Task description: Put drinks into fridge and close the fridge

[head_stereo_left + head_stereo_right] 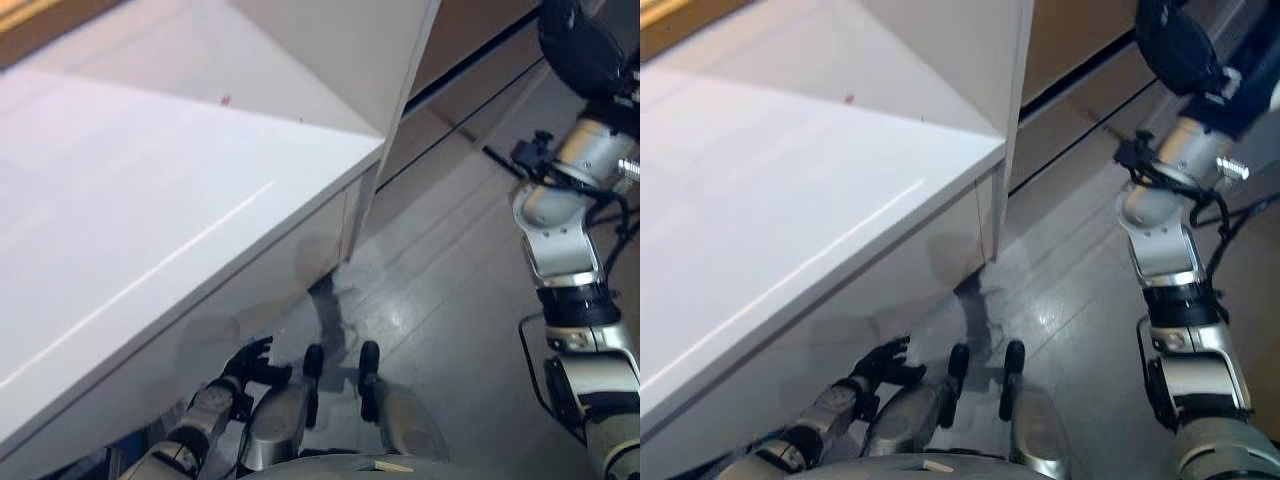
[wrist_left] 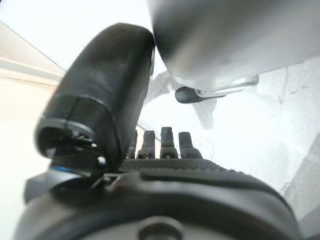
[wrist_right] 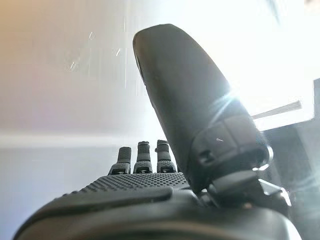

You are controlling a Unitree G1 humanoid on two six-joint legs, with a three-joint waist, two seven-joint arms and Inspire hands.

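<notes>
Fingers (image 2: 161, 145) of the left hand (image 1: 248, 365) straight and loose, thumb standing apart, nothing between them; hand hanging low beside the white front of the counter cabinet, not touching it. Fingers (image 3: 142, 157) of the right hand (image 1: 1175, 45) likewise straight, thumb raised, holding nothing; hand lifted high at the far right, near a pale panel. Between the two, the cabinet's thin white side panel seen edge-on, standing over grey floor (image 1: 440, 300). No drinks visible anywhere: none in either hand, none on the white surfaces, fridge interior not shown. Judged step: loading apparently finished or not shown, closing of the fridge in hand. Next move likely calls for bringing the raised right hand flat against the fridge door's outer face and pushing it toward the body until shut.
</notes>
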